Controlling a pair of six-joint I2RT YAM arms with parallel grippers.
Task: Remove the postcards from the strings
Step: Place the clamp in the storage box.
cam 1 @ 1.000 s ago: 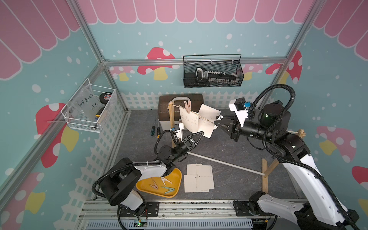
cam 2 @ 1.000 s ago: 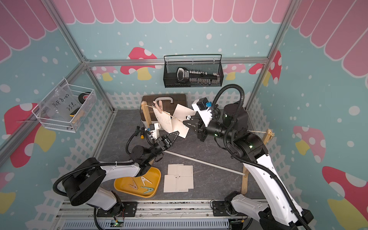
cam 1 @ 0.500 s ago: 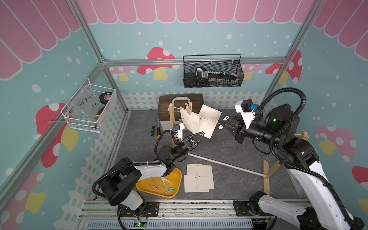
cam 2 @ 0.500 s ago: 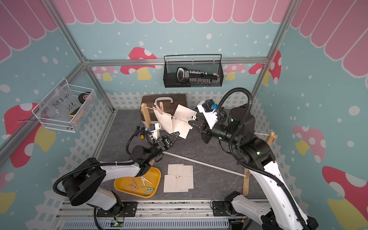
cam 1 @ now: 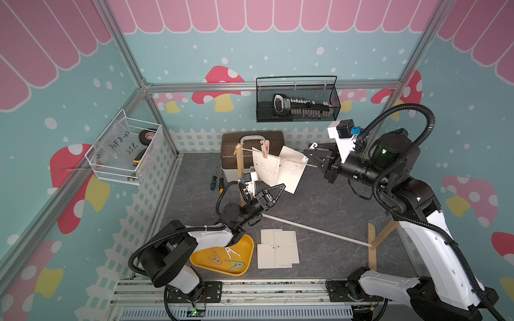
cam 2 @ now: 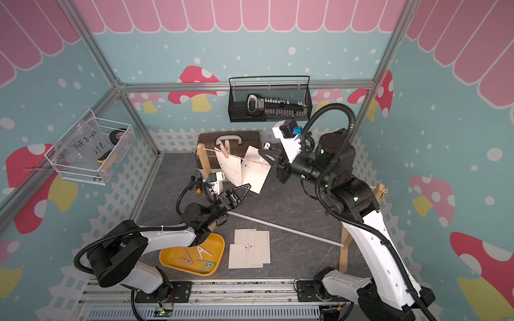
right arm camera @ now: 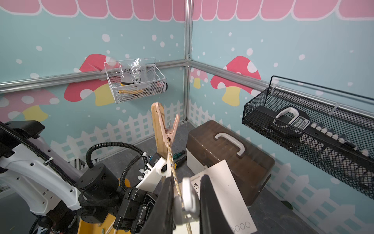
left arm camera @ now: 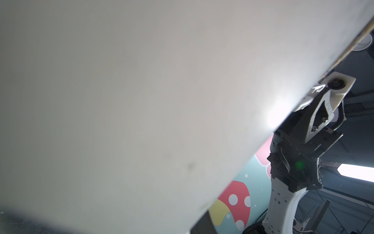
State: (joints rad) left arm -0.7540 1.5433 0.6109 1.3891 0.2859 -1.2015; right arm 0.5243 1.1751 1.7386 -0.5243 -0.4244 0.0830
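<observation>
Right arm has lifted a bit and its elbow swung outward since a second ago; left arm and both hanging cards hardly shifted. Now the right pincer (cam 1: 309, 157) is closed on a white peg (right arm camera: 187, 194) lifted just off the string (cam 1: 248, 149), twine showing between its fingers in the right wrist view. Opposite, the left pincer (cam 1: 282, 185) is fully closed, pinching the lower edge of the outer postcard (cam 1: 290, 172); that card fills most of the left wrist view. It is held tilted near the string, top corner by the white peg; whether the peg still bites the card, cannot tell. Overlapping it, the inner postcard (cam 1: 262, 166) hangs nearer the wooden post (cam 1: 239, 166), clipped by a pinkish peg (cam 1: 264, 147). Flat on the bench (cam 1: 328, 200) lie three more postcards (cam 1: 278, 251), overlapping, just beside the yellow tray (cam 1: 249, 242), which holds three loose pegs (cam 1: 233, 251). Thin white rod (cam 1: 314, 229) lies across the bench between the post feet. Behind the post stands a brown toolbox (cam 1: 275, 139)
</observation>
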